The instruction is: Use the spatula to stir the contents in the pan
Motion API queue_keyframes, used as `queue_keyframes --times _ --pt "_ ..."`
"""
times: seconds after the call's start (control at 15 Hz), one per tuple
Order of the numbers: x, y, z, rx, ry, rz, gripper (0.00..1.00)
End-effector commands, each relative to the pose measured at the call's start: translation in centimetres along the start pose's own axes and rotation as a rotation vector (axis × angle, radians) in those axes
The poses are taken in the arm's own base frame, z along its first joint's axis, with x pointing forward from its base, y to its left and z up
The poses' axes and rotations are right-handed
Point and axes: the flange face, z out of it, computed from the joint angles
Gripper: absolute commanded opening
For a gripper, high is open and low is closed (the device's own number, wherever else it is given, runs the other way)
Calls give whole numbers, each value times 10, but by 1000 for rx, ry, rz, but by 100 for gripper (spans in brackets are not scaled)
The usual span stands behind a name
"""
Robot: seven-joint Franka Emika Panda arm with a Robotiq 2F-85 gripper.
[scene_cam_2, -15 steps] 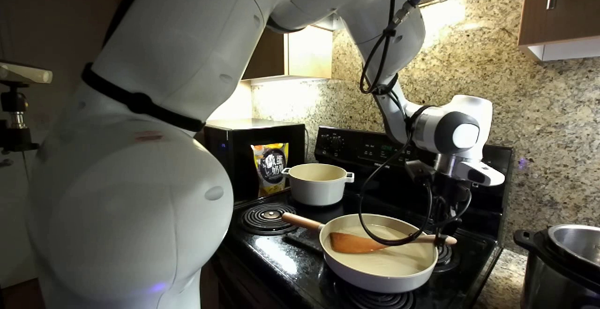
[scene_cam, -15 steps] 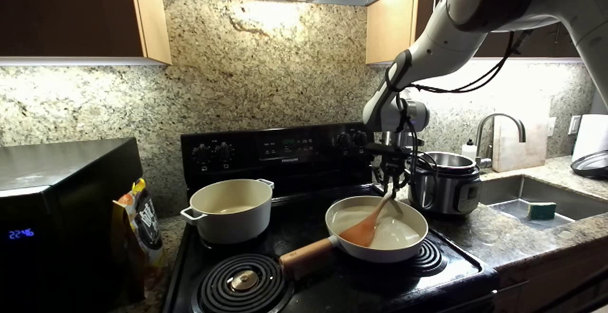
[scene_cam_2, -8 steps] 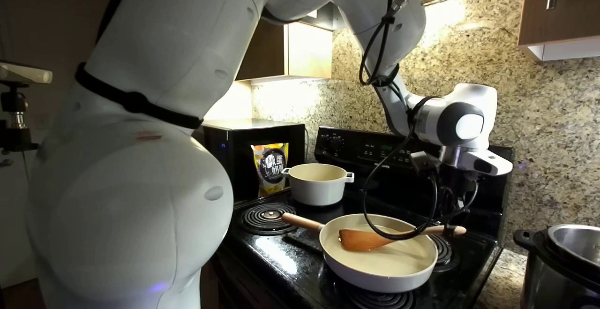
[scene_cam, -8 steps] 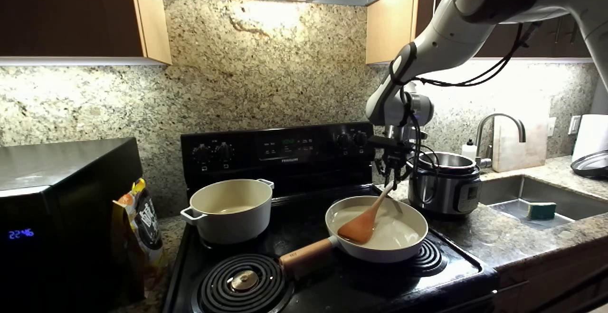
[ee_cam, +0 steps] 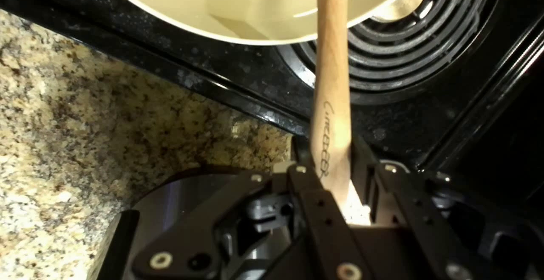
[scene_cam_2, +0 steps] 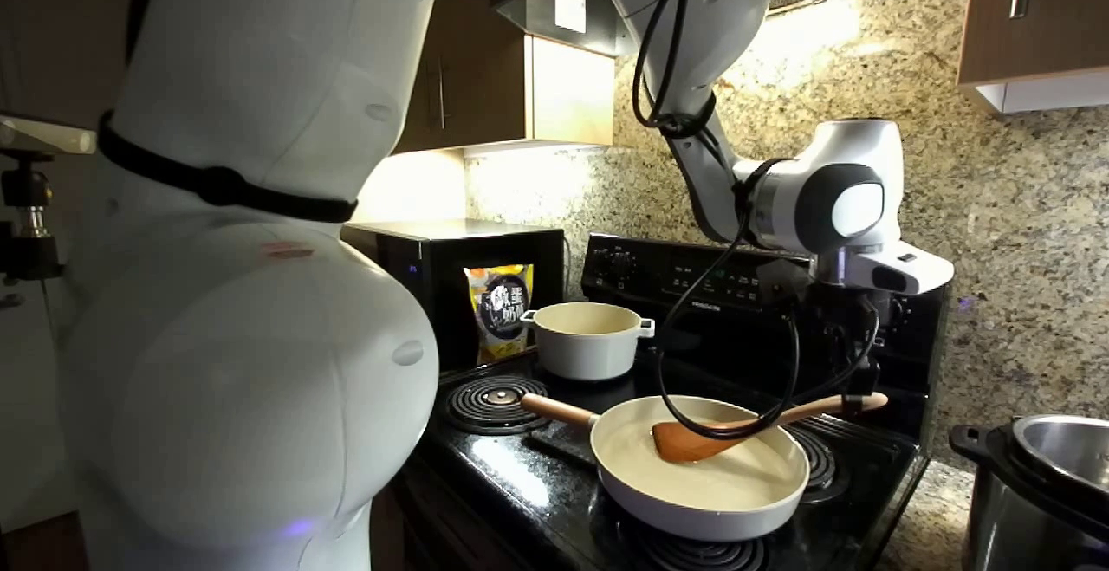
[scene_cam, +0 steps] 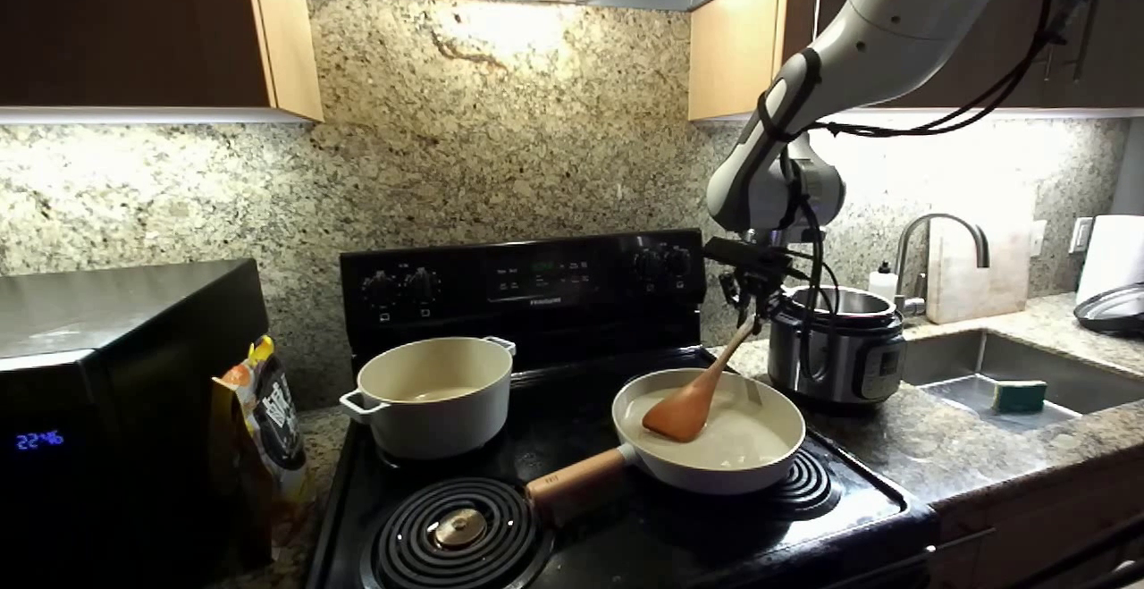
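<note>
Pinching the spatula point(ee_cam: 332, 80) near its handle's end, the claw point(ee_cam: 331, 156) stands only narrowly parted.

Towards the right edge of the stove top point(scene_cam: 639, 546), whose surface is highly glossy, the pan point(scene_cam_2: 710, 526) is finished smoothly, with a handle point(scene_cam: 581, 475) apparently made of wood. A wet shine is given to the contents point(scene_cam: 746, 437) by the light. Smooth wood is also recognised in the spatula point(scene_cam: 699, 397). On the gripper point(ee_cam: 331, 152), dark satin links are joined by shiny metal pins. At the rear left corner, a smooth, almost matt finish is shown by the pot point(scene_cam_2: 587, 356). At the front left corner, a coil burner point(scene_cam: 458, 528) is formed from dull metal rings. Beyond the right edge, shiny metal is shown by the cooker point(scene_cam: 836, 370), polished speckled stone by the counter point(scene_cam: 965, 446).
</note>
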Motion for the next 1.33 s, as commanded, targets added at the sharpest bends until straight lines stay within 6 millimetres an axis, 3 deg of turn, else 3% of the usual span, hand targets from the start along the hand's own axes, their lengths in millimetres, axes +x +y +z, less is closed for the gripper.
queue_keyframes --times 0.0,0.47,0.73,0.93,1.27 --pt "-11 17 -13 24 91 95 12" --pt "-1 32 -31 2 296 265 12" --pt "-3 39 -46 -51 406 229 12" --pt "-20 43 -57 -84 429 156 12" --pt "-67 41 -68 -67 425 15 12"
